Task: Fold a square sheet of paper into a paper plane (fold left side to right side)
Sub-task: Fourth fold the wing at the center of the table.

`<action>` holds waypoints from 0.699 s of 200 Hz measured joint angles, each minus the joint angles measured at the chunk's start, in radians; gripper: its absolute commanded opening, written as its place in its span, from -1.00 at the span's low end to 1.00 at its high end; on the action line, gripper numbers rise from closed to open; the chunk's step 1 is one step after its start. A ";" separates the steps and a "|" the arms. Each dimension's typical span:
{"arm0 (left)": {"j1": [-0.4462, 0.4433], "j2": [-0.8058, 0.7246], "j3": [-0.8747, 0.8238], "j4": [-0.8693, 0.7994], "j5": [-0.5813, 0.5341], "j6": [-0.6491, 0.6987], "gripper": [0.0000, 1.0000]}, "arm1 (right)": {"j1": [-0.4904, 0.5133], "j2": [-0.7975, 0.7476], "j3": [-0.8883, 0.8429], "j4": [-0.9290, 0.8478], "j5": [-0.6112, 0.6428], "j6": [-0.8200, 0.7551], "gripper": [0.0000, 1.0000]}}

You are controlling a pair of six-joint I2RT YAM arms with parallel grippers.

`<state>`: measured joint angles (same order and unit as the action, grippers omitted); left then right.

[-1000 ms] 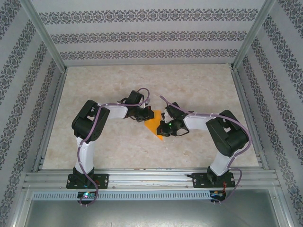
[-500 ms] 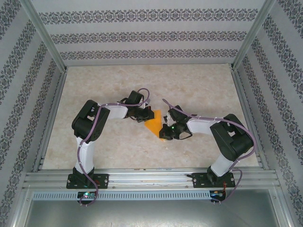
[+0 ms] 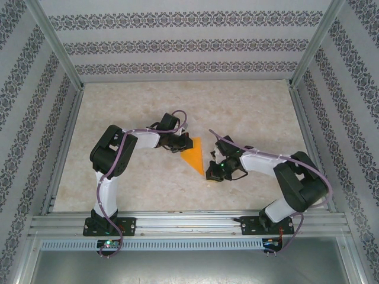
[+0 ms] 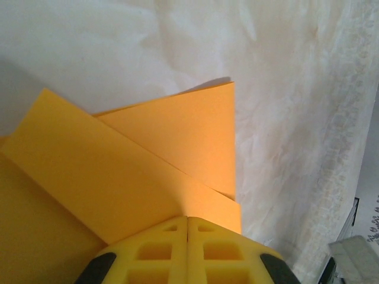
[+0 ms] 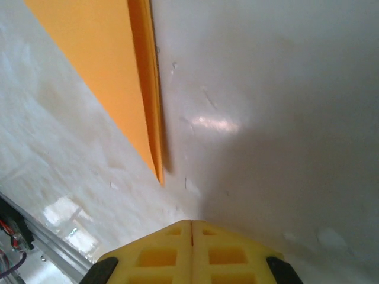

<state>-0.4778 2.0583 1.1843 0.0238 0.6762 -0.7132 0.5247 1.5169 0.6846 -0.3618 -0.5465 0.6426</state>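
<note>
Now a narrow, pointed wedge, the paper [image 3: 194, 152] lies flat in the middle of the table [image 3: 249, 112], its layers stacked along one long side. The left gripper [image 3: 179, 144], jaws together, bears down on the wide end; its wrist view shows the fingertips on the overlapping flaps. The right gripper [image 3: 209, 177], jaws likewise together and holding nothing, sits low over the table just beyond the tip. The fold looks made but soft. To finish it well, the left should pin the wide end while the right runs its closed tips along the folded edge, pressing lightly so the layers don't skew.
</note>
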 measured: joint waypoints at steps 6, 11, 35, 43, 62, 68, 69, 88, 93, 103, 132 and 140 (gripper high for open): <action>0.000 0.000 0.002 0.000 0.001 -0.005 -0.71 | -0.011 -0.021 0.000 -0.013 0.003 -0.013 -0.66; 0.000 0.000 0.006 0.000 0.002 -0.008 -0.67 | -0.024 -0.041 0.002 -0.025 0.007 -0.027 -0.60; 0.000 -0.014 0.038 0.001 0.004 -0.024 -0.43 | -0.074 -0.104 0.026 -0.054 0.028 -0.082 -0.18; 0.001 -0.029 0.044 0.002 0.004 -0.026 -0.37 | -0.086 -0.115 0.035 -0.051 0.034 -0.100 -0.06; 0.004 -0.099 0.044 0.003 -0.007 -0.024 -0.26 | -0.098 -0.120 0.055 -0.021 0.045 -0.145 0.11; 0.007 -0.129 0.041 0.006 -0.014 -0.023 -0.24 | -0.097 -0.119 0.057 -0.007 0.046 -0.161 0.14; 0.007 -0.134 0.040 0.006 -0.015 -0.022 -0.24 | -0.097 -0.118 0.057 -0.002 0.045 -0.161 0.15; 0.024 -0.253 -0.007 0.020 -0.056 -0.011 -0.18 | -0.097 -0.096 0.064 0.062 0.040 -0.202 0.20; 0.031 -0.286 -0.026 0.024 -0.068 -0.007 -0.16 | -0.097 -0.084 0.067 0.083 0.035 -0.210 0.21; 0.044 -0.349 -0.070 0.031 -0.092 0.002 -0.14 | -0.097 -0.054 0.073 0.127 0.027 -0.227 0.22; 0.077 -0.480 -0.206 0.043 -0.154 0.009 -0.08 | -0.097 0.066 0.122 0.220 -0.004 -0.277 0.20; 0.083 -0.500 -0.238 0.045 -0.164 0.009 -0.07 | -0.097 0.099 0.140 0.240 -0.013 -0.285 0.18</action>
<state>-0.3946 1.5585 0.9459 0.0685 0.5121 -0.7040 0.4274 1.6157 0.8246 -0.1223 -0.5594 0.3580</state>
